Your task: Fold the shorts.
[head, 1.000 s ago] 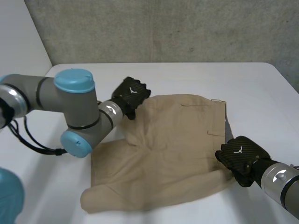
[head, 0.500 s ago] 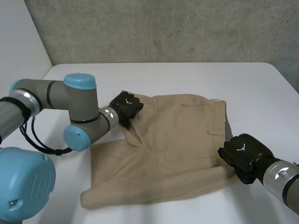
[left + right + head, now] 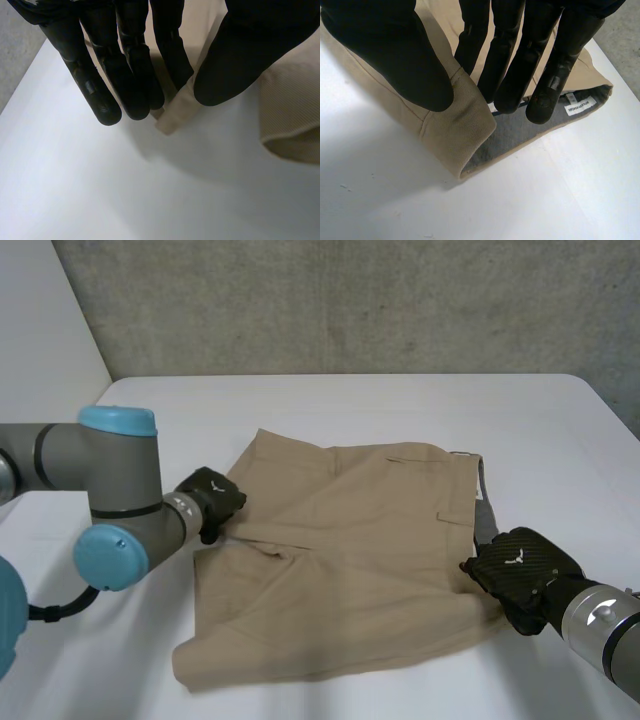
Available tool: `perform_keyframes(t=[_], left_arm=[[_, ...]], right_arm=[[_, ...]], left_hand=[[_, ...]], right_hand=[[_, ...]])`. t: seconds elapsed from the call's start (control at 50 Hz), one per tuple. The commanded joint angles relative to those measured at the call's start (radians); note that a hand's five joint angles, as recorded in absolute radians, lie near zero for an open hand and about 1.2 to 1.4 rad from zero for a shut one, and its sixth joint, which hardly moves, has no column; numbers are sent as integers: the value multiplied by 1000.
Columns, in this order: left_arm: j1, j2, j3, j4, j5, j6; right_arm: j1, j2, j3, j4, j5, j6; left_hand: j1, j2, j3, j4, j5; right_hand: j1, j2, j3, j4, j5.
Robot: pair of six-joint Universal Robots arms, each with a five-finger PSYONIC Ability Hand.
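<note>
Tan shorts (image 3: 350, 550) lie on the white table (image 3: 330, 405), the waistband toward my right arm and the legs toward my left arm. My left hand (image 3: 210, 498) is at the edge of the upper leg; its thumb (image 3: 250, 55) and fingers (image 3: 125, 75) pinch a fold of tan cloth (image 3: 175, 110) there. At the waistband corner my right hand (image 3: 515, 570) is shut on the shorts, thumb (image 3: 390, 55) on top and fingers (image 3: 520, 60) on the grey lining (image 3: 520, 135).
A grey concrete wall (image 3: 350, 300) runs behind the table. A white care label (image 3: 580, 104) shows inside the waistband. Bare table lies all around the shorts.
My left hand has slid from the top of the upper leg toward my left arm, closing on the leg's edge and drawing it flat. The right hand has stayed on the waistband corner.
</note>
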Motion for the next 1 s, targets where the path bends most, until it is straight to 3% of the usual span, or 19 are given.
perform_keyframes(t=[0.02, 0.16, 0.32, 0.44, 0.56, 0.7, 0.8, 1.0], left_arm=[[7, 84, -78, -16, -11, -12], [-7, 165, -127, -13, -5, -35], [-2, 207, -133, -13, -11, -90], [9, 236, -169, -15, -8, -93], [15, 384, -281, -12, -5, -128], [-10, 628, -515, -9, 36, -370], [-40, 771, -668, -9, 78, -487], [-33, 820, -819, -1, 72, -549]], right_arm=[[3, 0, 0, 0, 1, 0], [-1, 0, -1, 0, 1, 2], [3, 0, 0, 0, 1, 3], [2, -3, -6, 0, -3, 32], [6, -5, -40, 2, -1, 67], [17, 9, -119, 0, 19, 175], [36, 104, -217, 3, 76, 262], [134, 218, -352, 3, 192, 296]], left_hand=[[209, 137, 140, 133, 164], [47, -24, -21, -29, 3], [-466, -537, -534, -542, -510], [-589, -661, -658, -666, -634], [-604, -676, -673, -681, -649], [-587, -659, -656, -663, -632], [-587, -658, -656, -663, -632], [-584, -656, -653, -660, -629]], right_hand=[[480, 217, 210, 204, 256], [480, 217, 210, 204, 256], [480, 217, 210, 204, 256], [480, 217, 210, 204, 256], [480, 217, 210, 204, 256], [480, 217, 210, 204, 256], [480, 217, 210, 204, 256], [480, 217, 210, 204, 256]])
